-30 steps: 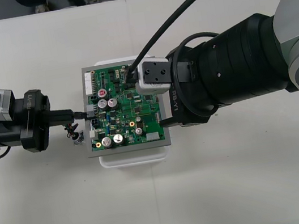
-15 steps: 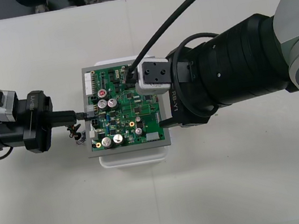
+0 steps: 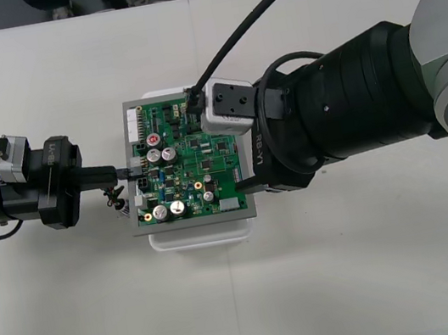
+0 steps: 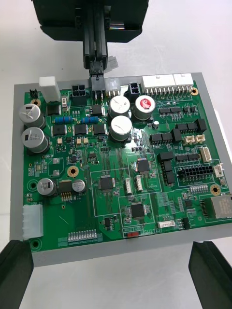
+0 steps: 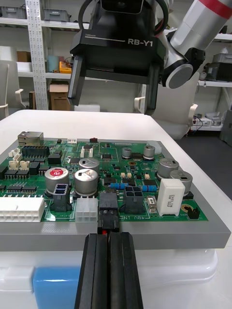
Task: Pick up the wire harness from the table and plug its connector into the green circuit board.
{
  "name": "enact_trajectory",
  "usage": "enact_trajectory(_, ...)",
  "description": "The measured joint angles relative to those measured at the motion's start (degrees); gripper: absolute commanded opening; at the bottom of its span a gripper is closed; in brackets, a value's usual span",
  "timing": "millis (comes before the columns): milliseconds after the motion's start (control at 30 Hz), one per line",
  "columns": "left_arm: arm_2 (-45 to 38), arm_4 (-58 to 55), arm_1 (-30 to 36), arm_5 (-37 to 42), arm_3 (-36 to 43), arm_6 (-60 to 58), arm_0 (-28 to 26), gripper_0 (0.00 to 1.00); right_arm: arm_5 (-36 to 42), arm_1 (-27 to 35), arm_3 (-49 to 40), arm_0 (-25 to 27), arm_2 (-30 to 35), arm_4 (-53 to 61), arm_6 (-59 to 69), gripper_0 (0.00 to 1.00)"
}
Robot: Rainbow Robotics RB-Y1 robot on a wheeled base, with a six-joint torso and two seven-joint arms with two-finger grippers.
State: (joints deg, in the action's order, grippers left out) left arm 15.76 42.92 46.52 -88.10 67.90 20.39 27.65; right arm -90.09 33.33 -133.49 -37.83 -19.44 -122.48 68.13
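Observation:
The green circuit board (image 3: 199, 172) lies on its white base (image 3: 201, 233) mid-table. My left gripper (image 3: 124, 172) reaches in from the left to the board's left edge, shut on the harness's black plug (image 5: 108, 206). The plug (image 4: 98, 83) sits in the connector row at that edge, between a white header and a black one; how deep it sits I cannot tell. Thin harness wires (image 3: 111, 195) dangle below the left fingers (image 5: 121, 270). My right gripper (image 4: 113, 277) hovers over the board's right side, open, holding nothing, and it faces the left wrist camera (image 5: 113, 91).
The right arm's thick black forearm (image 3: 351, 103) covers the table right of the board. A cable (image 3: 266, 6) arcs from the right wrist camera to the far edge. Bare table lies in front of the base and behind the board.
My left gripper has edged right, toward the board, and the dangling wires have shifted slightly right. The right gripper has turned a little.

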Motion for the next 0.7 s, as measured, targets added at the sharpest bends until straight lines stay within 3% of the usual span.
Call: enact_trajectory(700, 0.0, 0.3, -0.8, 0.0, 0.0, 0.0, 0.0, 0.0, 0.0, 0.0, 0.0, 0.0, 0.0, 0.2, 0.0, 0.94)
